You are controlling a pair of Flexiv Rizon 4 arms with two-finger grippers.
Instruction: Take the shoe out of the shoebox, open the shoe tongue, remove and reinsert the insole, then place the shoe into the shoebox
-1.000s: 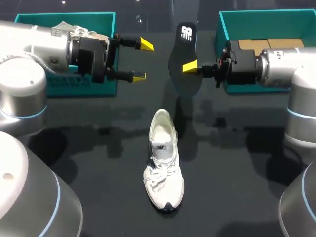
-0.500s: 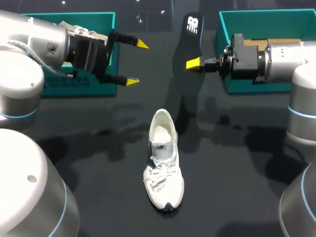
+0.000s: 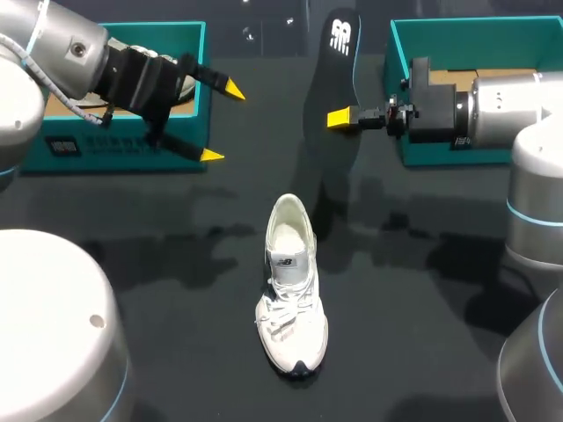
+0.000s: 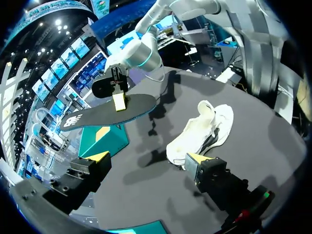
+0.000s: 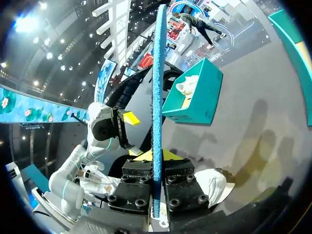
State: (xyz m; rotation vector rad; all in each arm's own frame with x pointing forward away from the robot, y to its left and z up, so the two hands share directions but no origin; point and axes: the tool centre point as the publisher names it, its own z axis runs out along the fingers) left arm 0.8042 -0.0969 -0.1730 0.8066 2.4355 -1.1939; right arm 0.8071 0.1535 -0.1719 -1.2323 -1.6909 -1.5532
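While the shoe [image 3: 290,286] stands upright mid-counter [image 3: 176,352], toe toward the robot and mouth gaping, the insole [image 3: 332,83] is out of it. It is held in the air over the far middle, between the two teal boxes.

Right fingers [image 3: 339,117]: closed on the insole's edge near mid-length. The right wrist view shows it edge-on, pinched from both sides. It is probably carried high so it clears the shoe before being fed back in.

Left fingers [image 3: 211,156]: spread wide, holding nothing, just at the right edge of the left shoebox [image 3: 114,149] and well apart from the shoe. They are likely standing off to give room, available to steady the shoe.

Right shoebox [image 3: 440,31] lies behind the right wrist.

Removal looks done. Reinsertion is next.
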